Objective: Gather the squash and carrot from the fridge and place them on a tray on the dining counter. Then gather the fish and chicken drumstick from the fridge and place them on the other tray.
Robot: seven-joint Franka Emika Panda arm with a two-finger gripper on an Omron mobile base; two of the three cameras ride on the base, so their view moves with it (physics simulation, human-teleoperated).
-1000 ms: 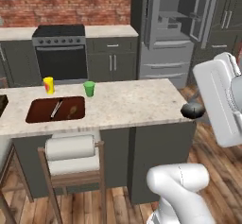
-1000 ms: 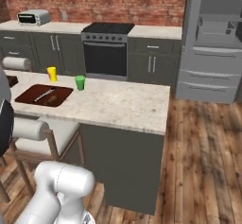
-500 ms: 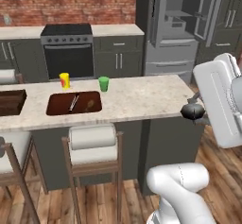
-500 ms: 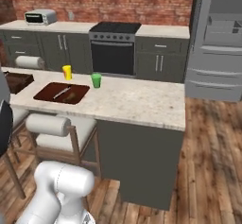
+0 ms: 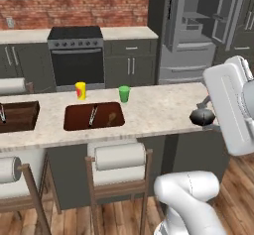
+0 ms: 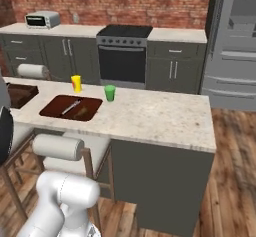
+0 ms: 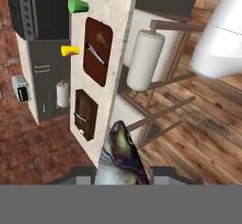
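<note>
Hand (image 7: 122, 178) gripping fish (image 7: 120, 154) beyond counter (image 5: 158, 110) edge

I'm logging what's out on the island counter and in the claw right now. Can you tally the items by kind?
Trays: 2, a near tray and a far tray
Cups: 2, a yellow cup and a green cup
Fish: 1, the fish held in the claw
Chicken drumstick: 1, on the near tray
Tongs: 2, one pair on each tray
Total: 8
</note>
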